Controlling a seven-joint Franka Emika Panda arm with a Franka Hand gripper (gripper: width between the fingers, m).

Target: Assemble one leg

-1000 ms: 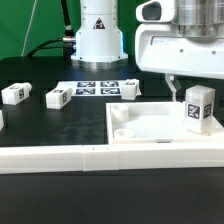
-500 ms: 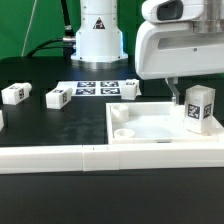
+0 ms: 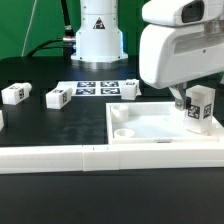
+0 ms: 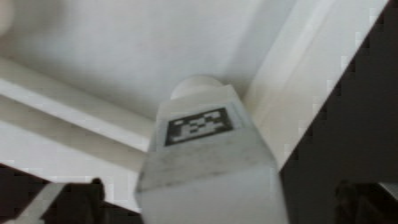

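Observation:
A white leg with a black-and-white tag stands upright at the near right corner of the large white panel. My gripper hangs just over and behind it. One finger shows beside the leg on the exterior view's left. In the wrist view the leg fills the middle. My gripper is open around it, and the dark fingertips stand clear of both its sides.
Two more legs lie on the black table at the exterior view's left, and a third is cut by the edge. The marker board lies behind the panel. A white rail runs along the front. The arm's base stands at the back.
My hand has turned in place over the upright leg. The leg and the other parts have not moved.

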